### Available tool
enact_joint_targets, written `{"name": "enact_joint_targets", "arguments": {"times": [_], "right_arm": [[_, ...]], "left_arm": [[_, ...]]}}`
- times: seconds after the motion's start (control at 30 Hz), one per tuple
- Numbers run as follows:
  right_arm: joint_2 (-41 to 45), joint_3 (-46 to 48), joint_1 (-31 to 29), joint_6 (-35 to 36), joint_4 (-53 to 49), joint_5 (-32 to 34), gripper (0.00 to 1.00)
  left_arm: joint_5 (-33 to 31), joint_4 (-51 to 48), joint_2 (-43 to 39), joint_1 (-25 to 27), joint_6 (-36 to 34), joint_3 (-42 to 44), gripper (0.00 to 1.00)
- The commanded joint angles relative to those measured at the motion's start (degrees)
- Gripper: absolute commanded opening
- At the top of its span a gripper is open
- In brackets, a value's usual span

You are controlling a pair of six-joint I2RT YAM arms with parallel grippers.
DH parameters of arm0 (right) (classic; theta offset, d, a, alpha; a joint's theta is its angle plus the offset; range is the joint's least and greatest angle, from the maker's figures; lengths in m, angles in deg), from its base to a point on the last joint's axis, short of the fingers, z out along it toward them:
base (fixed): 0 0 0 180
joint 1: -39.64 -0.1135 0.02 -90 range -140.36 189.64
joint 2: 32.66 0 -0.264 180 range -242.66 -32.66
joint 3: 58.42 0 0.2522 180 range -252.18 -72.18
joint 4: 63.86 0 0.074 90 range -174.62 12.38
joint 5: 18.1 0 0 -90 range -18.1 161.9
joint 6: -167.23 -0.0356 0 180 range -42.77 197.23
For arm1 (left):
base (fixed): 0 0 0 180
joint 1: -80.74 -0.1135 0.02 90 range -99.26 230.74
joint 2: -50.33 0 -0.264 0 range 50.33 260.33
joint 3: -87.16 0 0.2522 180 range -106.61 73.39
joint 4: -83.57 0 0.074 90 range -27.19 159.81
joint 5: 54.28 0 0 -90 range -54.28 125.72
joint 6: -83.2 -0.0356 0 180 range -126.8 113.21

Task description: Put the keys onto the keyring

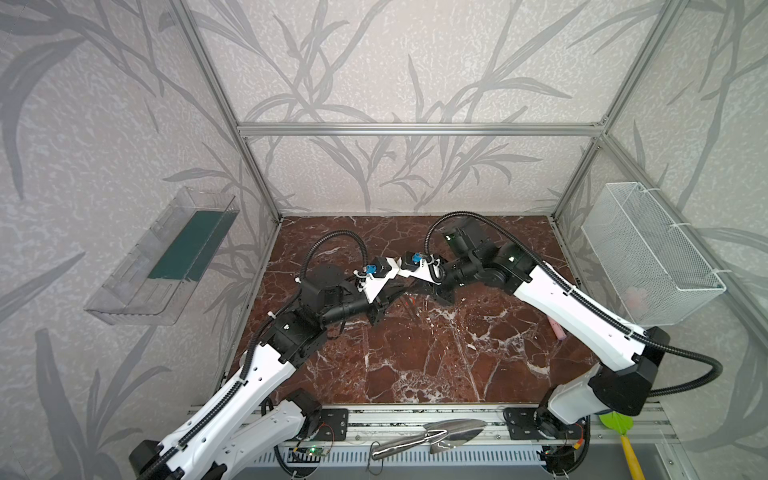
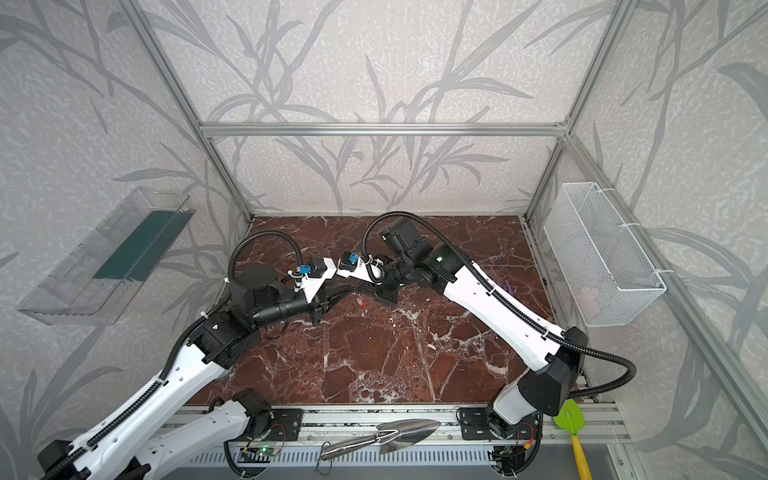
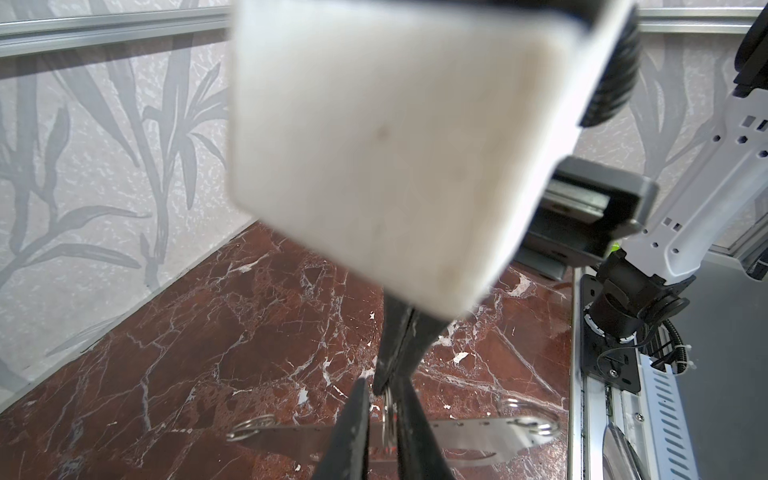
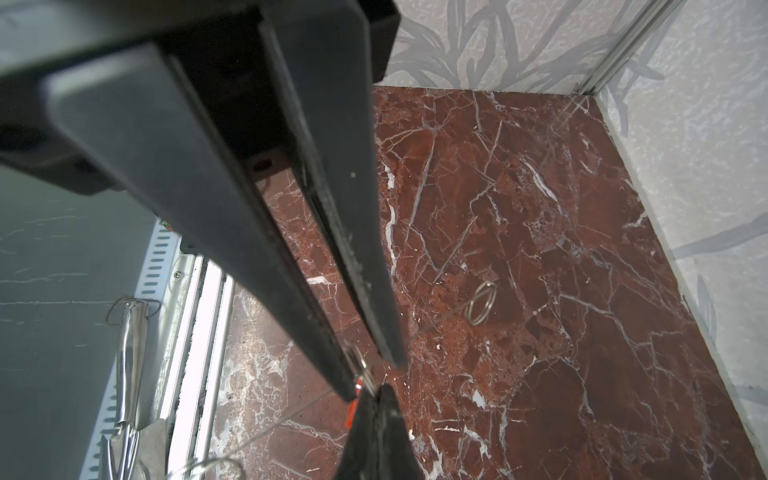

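Note:
Both grippers meet above the middle of the marble table. The keyring [image 3: 388, 415] [image 4: 362, 370] is a wire loop seen edge-on, with its red tag [image 1: 411, 300] [image 2: 360, 302] below. My right gripper [image 3: 382, 384] [image 4: 376, 392] is shut, and the loop's top runs into its tips. My left gripper [image 3: 383, 409] [image 4: 374, 378] has its fingers a narrow gap apart around the loop, which lies against one finger. The keys, a grey plate [image 3: 469, 434] with a small ring at each end, hang off the table behind the fingers. They show edge-on [image 4: 440, 322] in the right wrist view.
A steel trowel [image 1: 436, 436] lies on the front rail, and a green and yellow tool [image 1: 619, 428] sits at the front right. A white mesh basket [image 1: 652, 253] hangs on the right wall and a clear tray [image 1: 166, 257] on the left wall. A pink object [image 1: 556, 328] lies by the right arm.

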Motion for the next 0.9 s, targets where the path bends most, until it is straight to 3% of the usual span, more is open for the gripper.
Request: {"name": "enact_joint_targets", "arguments": {"times": [0.0, 0.33, 0.6, 0.87], "right_arm": [[-0.1, -1.1, -0.2, -0.2, 1.2, 0.3, 0.0], [0.8, -0.2, -0.2, -0.8, 2.5, -0.4, 0.0], [2.2, 1.5, -0.2, -0.6, 3.5, -3.3, 0.0], [3.4, 2.8, -0.2, -2.0, 6.3, -3.7, 0.0]], "left_arm": [[0.7, -1.4, 0.4, 0.1, -0.3, -1.9, 0.17], [0.4, -2.1, 1.2, 0.1, -0.7, -2.3, 0.17], [-1.2, -1.0, 0.8, 0.1, -0.4, -1.9, 0.09], [-0.8, -2.7, 1.7, 0.2, -1.0, -2.6, 0.09]]}}
